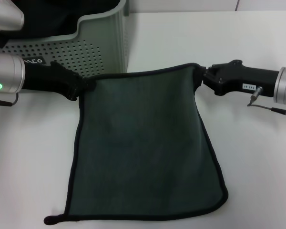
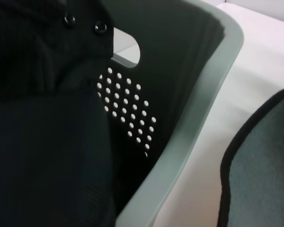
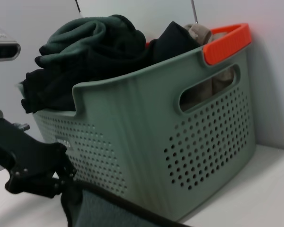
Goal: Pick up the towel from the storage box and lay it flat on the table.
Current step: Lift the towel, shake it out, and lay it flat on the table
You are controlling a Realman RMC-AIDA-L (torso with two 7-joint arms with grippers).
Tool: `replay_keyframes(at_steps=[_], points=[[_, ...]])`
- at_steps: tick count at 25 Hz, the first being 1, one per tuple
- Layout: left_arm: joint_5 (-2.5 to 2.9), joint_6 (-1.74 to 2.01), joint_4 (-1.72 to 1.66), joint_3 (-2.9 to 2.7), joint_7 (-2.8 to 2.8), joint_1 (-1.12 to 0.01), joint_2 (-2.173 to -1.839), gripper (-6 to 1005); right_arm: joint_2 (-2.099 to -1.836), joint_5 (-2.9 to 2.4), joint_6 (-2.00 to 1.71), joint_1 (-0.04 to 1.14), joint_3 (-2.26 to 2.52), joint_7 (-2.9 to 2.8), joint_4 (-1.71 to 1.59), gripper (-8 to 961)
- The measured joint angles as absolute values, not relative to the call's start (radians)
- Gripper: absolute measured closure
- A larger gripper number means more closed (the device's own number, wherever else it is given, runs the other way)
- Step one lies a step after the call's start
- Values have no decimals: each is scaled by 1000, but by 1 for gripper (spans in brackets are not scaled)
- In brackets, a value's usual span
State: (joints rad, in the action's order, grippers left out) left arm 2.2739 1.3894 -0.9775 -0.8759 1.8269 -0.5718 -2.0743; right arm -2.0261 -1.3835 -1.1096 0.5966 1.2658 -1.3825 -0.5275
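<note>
The dark green towel (image 1: 143, 143) with black binding is spread on the white table (image 1: 257, 157), in front of the sage-green storage box (image 1: 105, 43). My left gripper (image 1: 85, 87) is shut on its far left corner, close to the box's front wall. My right gripper (image 1: 201, 75) is shut on its far right corner. The far edge is stretched between them, and the near part lies on the table. The right wrist view shows the box (image 3: 142, 137), the left gripper (image 3: 64, 182) and the towel's edge (image 3: 104, 213). The left wrist view shows the box rim (image 2: 199, 109) and a towel corner (image 2: 265, 165).
The box holds piled dark green and black cloths (image 3: 99, 42) and has an orange handle (image 3: 227, 40) on its far rim. Black fabric (image 2: 42, 142) fills the box in the left wrist view. A wall stands right behind the box. White tabletop lies on both sides of the towel.
</note>
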Motion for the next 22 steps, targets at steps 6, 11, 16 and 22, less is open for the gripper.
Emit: replay_keyframes(at_steps=[6, 11, 16, 22], points=[[2286, 1384, -977, -875, 1828, -573, -2078, 983, -2025, -1389, -1088, 611, 1269, -1391, -542, 872], [2286, 1381, -977, -874, 1829, -574, -2079, 982, -2025, -1391, -1076, 611, 1270, -1388, -544, 857], [2280, 1365, -978, -868, 1869, -574, -2080, 964, -2018, -1396, -1070, 609, 1279, -1387, -546, 841], [2277, 1346, -981, -867, 1888, -571, -2078, 833, -2020, -1396, -1035, 602, 1279, -1384, -563, 790]])
